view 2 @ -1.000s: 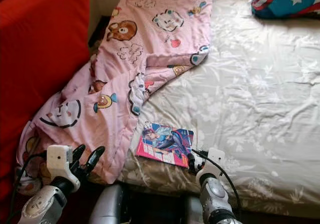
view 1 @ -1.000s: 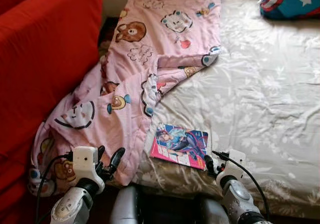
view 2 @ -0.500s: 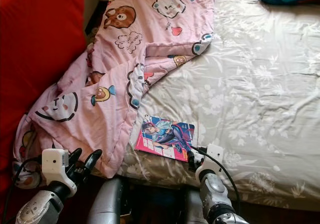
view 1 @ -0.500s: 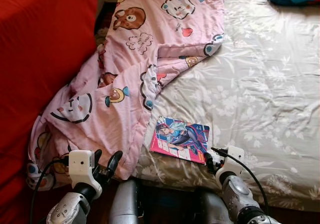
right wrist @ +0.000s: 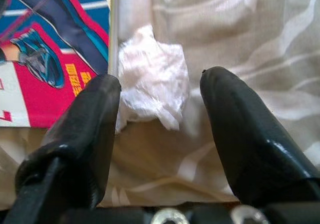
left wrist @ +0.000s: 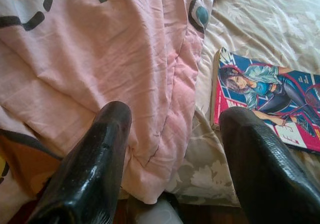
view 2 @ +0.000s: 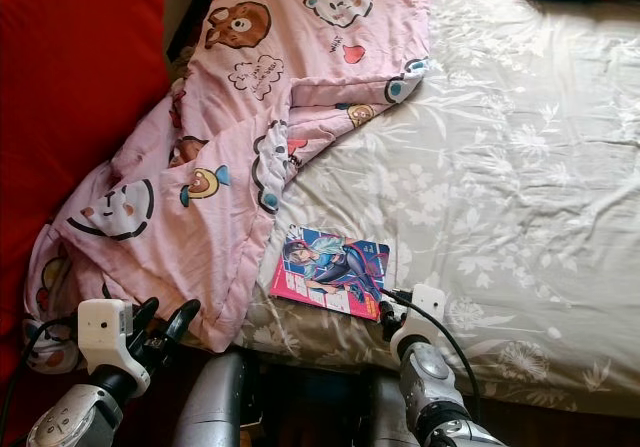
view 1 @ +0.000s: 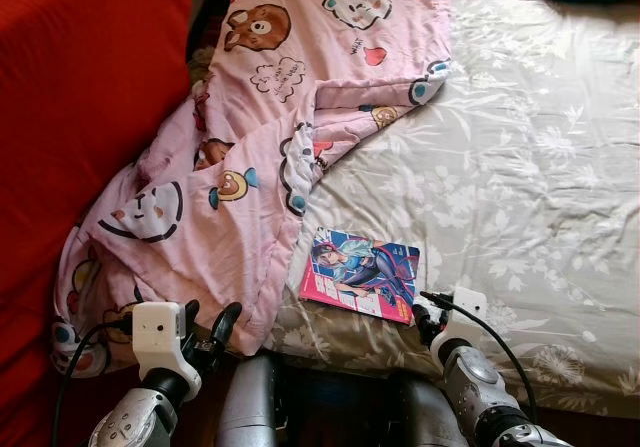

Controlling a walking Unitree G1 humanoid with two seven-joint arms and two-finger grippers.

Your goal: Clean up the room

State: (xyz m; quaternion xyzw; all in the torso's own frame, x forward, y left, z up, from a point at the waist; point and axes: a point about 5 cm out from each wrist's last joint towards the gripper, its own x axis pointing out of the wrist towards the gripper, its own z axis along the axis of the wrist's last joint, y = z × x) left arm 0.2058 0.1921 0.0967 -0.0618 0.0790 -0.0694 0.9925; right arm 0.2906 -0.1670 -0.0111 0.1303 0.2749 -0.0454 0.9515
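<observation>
On the bed (view 1: 520,167), beside the comic book (view 1: 362,275), a crumpled tissue (right wrist: 150,78) lies between the right pincer's (right wrist: 160,103) spread fingers, lined up for grabbing; left pincer (left wrist: 175,149) hangs apart near the pink quilt (view 1: 250,147).

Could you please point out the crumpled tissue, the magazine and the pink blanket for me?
crumpled tissue (right wrist: 150,76): right wrist view, middle of the wad.
magazine (view 1: 362,276): left eye view, centre of the cover.
pink blanket (view 1: 270,117): left eye view, flat middle part.

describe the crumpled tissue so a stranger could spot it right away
Start at the bed with its beige floral sheet and go to its near edge, where a magazine lies. The tissue sits against that magazine's edge, between the right tool's open fingers: small, white, crumpled, unprinted.
</observation>
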